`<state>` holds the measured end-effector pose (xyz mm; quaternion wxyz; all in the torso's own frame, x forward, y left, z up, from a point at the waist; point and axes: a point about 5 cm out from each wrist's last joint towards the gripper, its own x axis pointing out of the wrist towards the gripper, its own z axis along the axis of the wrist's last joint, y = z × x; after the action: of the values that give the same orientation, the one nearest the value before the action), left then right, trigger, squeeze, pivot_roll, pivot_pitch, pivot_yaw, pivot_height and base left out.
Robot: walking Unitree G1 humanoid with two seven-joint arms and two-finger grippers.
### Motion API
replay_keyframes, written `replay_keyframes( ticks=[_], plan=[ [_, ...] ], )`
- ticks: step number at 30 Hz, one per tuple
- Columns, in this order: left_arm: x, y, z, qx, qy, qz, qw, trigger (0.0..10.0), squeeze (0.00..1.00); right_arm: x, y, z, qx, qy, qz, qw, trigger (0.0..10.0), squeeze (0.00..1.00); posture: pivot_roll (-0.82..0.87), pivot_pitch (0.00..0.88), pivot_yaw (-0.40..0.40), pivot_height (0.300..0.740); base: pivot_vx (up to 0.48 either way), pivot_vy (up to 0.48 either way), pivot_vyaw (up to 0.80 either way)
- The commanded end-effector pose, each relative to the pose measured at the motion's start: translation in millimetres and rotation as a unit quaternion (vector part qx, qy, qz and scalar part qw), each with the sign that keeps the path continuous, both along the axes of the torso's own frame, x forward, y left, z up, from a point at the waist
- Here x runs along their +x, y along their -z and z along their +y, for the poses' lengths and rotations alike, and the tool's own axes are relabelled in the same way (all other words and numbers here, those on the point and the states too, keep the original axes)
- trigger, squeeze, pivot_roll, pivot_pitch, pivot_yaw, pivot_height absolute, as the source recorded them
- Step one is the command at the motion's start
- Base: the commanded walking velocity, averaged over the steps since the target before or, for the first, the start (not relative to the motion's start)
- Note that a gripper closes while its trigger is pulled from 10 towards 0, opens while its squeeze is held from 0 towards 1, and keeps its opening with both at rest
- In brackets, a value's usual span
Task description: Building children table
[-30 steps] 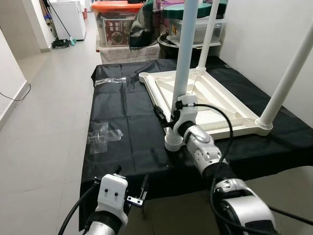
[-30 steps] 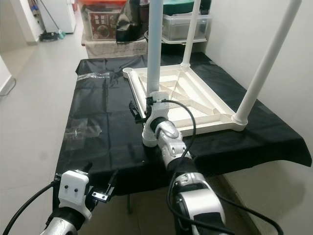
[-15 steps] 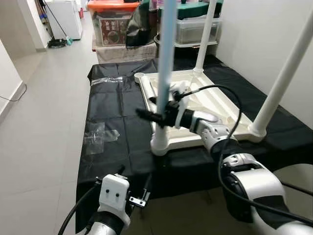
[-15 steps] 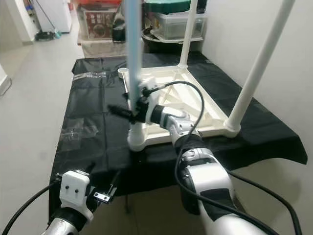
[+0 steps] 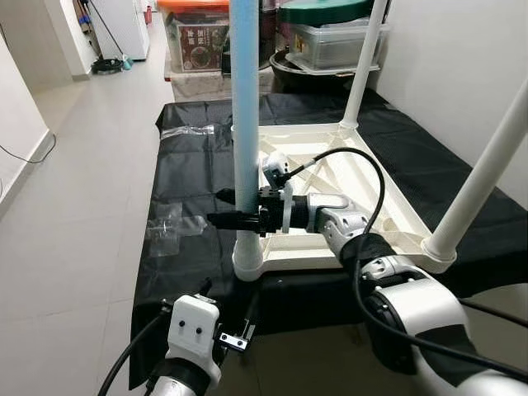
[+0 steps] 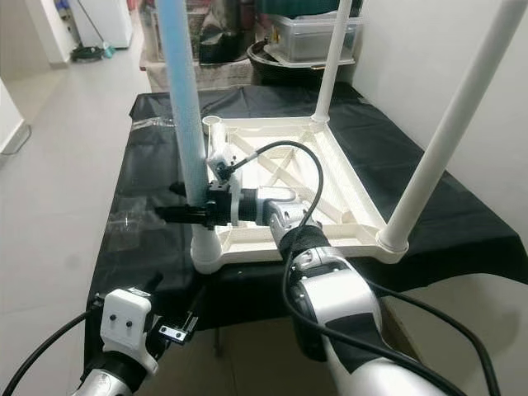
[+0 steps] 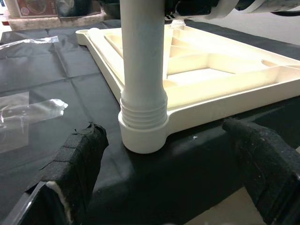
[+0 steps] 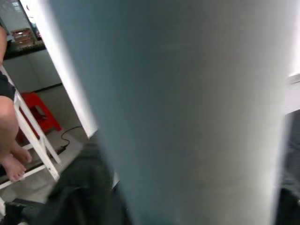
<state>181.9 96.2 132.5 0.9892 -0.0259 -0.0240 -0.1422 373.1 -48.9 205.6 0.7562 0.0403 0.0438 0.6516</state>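
While the upturned tabletop (image 5: 346,194) lay on the black-covered bench (image 5: 190,177), our right gripper (image 5: 235,219) had its jaws pinching the near corner leg (image 5: 245,124), upright in its socket. Our left gripper (image 7: 164,173) hovered before that corner, jaws spread wide.

Black cloth (image 5: 190,177), clear plastic wrap (image 5: 165,229), storage bins (image 5: 202,37), perhaps a fridge (image 5: 124,25).
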Motion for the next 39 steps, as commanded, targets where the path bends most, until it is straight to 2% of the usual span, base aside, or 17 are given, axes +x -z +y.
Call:
replay_keyframes(
  ticks=[1,7,10,12,13,14,16,18,19,20,21,24,33,34,35,36,39],
  plan=[
    [-1.2,0,0.3,-0.001,-0.004,0.001,1.0,10.0,0.0,-2.4,-1,10.5,0.011,-0.013,0.003,1.0,0.0,0.0,0.13,0.025,-0.044,0.74,0.0,0.0,0.0],
    [0.5,1,2.1,-0.005,-0.01,0.002,1.0,10.0,0.0,-0.6,4,6.7,0.029,0.021,0.004,0.999,0.0,0.0,0.07,0.024,-0.033,0.74,0.0,0.0,0.0],
    [1.8,3,2.8,-0.003,-0.01,0.004,1.0,10.0,0.0,7.5,7,2.1,0.04,0.121,-0.001,0.992,0.0,0.0,0.07,0.021,-0.031,0.74,0.0,0.0,0.0],
    [1.8,3,2.8,-0.003,-0.01,0.004,1.0,10.0,0.0,7.5,7,2.1,0.04,0.121,-0.001,0.992,0.0,0.0,0.07,0.021,-0.031,0.74,0.0,0.0,0.0],
    [2.1,4,3.1,-0.001,-0.011,0.004,1.0,10.0,0.0,14.5,9,-2.3,0.041,0.203,0.005,0.978,0.0,0.0,0.07,0.019,-0.036,0.74,0.0,0.0,0.0],
    [2.1,4,3.1,-0.001,-0.011,0.004,1.0,10.0,0.0,14.5,9,-2.3,0.041,0.203,0.005,0.978,0.0,0.0,0.07,0.019,-0.036,0.74,0.0,0.0,0.0],
    [2.3,5,3.8,0.002,-0.012,0.004,1.0,10.0,0.0,27.4,16,-18.7,0.02,0.392,0.008,0.92,0.0,0.0,0.07,0.017,-0.03,0.74,0.0,0.0,0.0],
    [2.5,5,4.6,0.003,-0.013,0.005,1.0,10.0,0.0,33.2,27,-49.2,-0.004,0.587,0.021,0.809,0.0,0.0,0.06,0.013,-0.026,0.74,0.0,0.0,0.0],
    [2.7,5,4.9,0.004,-0.013,0.005,1.0,10.0,0.0,32.6,31,-58.2,-0.009,0.632,0.026,0.774,0.0,0.0,0.06,0.013,-0.026,0.74,0.0,0.0,0.0],
    [2.8,5,4.9,0.005,-0.012,0.006,1.0,10.0,0.0,30.9,34,-63.0,0.001,0.664,0.04,0.747,0.0,0.0,0.06,0.013,-0.026,0.74,0.0,0.0,0.0],
    [2.8,5,4.9,0.005,-0.012,0.006,1.0,10.0,0.0,30.9,34,-63.0,0.001,0.664,0.04,0.747,0.0,0.0,0.06,0.013,-0.026,0.74,0.0,0.0,0.0],
    [3.0,6,5.0,0.006,-0.013,0.006,1.0,10.0,0.0,23.8,42,-62.9,0.016,0.72,0.074,0.689,0.0,0.0,0.06,0.006,-0.027,0.74,0.0,0.0,0.0],
    [3.2,8,4.1,0.007,-0.013,0.007,1.0,10.0,0.0,15.7,41,-39.1,0.022,0.747,0.085,0.659,0.0,0.0,0.06,0.0,-0.029,0.74,0.0,0.0,0.0],
    [3.3,8,4.0,0.007,-0.013,0.008,1.0,10.0,0.0,15.9,40,-34.8,0.026,0.734,0.08,0.674,4.8,0.0,0.06,0.0,-0.03,0.74,0.0,0.0,0.0],
    [3.3,8,4.0,0.007,-0.013,0.008,1.0,10.0,0.0,15.9,40,-34.8,0.026,0.734,0.08,0.674,4.8,0.0,0.06,0.0,-0.03,0.74,0.0,0.0,0.0],
    [3.4,8,3.9,0.006,-0.014,0.008,1.0,10.0,0.0,16.0,39,-31.9,0.029,0.724,0.077,0.684,10.0,0.0,0.06,0.0,-0.03,0.74,0.0,0.0,0.0],
    [3.6,8,3.6,0.006,-0.013,0.008,1.0,10.0,0.0,15.2,36,-28.2,0.026,0.708,0.053,0.704,10.0,0.0,0.06,0.0,-0.03,0.74,0.0,0.0,0.0]
  ],
)
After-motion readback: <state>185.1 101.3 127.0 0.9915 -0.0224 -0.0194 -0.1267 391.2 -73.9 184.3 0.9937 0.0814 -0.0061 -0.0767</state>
